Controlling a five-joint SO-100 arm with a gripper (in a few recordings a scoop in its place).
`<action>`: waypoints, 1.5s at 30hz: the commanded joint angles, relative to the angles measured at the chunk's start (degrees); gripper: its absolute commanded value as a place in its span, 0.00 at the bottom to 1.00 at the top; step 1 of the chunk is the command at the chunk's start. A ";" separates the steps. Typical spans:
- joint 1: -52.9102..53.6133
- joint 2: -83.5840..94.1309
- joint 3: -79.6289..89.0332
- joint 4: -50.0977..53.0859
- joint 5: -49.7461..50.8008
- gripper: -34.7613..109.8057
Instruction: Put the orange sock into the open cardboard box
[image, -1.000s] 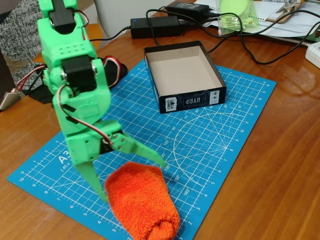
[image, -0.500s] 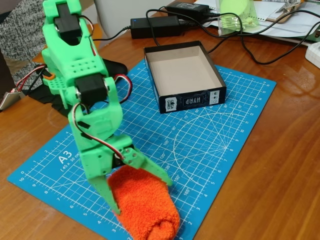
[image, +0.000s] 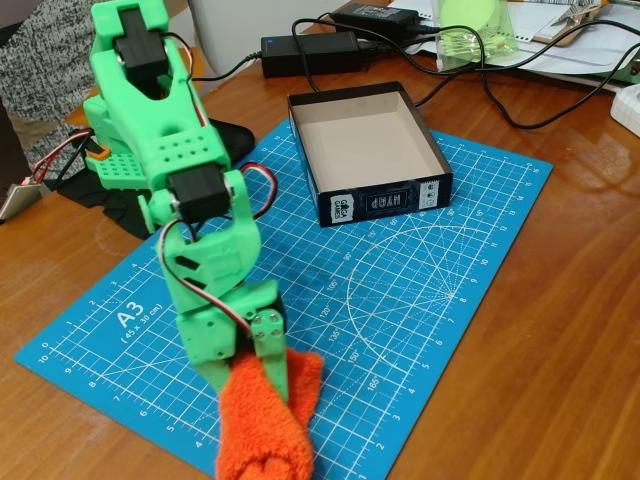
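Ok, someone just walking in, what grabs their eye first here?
The bright green arm at the left, bent down with its gripper pinched onto the orange sock at the blue mat's near edge. Next, the open box at the mat's far end, with nothing in it.

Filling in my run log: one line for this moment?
phase: grasp | pincer: shut on orange sock | sock: on mat | box: empty

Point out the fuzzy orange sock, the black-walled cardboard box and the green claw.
fuzzy orange sock (image: 262, 440): fixed view, lower bundle.
black-walled cardboard box (image: 385, 201): fixed view, front wall.
green claw (image: 262, 388): fixed view, between fingertips, shut on the sock.
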 joint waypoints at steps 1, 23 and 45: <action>-3.43 12.83 3.08 1.32 10.99 0.24; -52.65 73.30 51.94 18.28 55.63 0.24; -59.41 80.24 69.35 5.45 59.15 0.47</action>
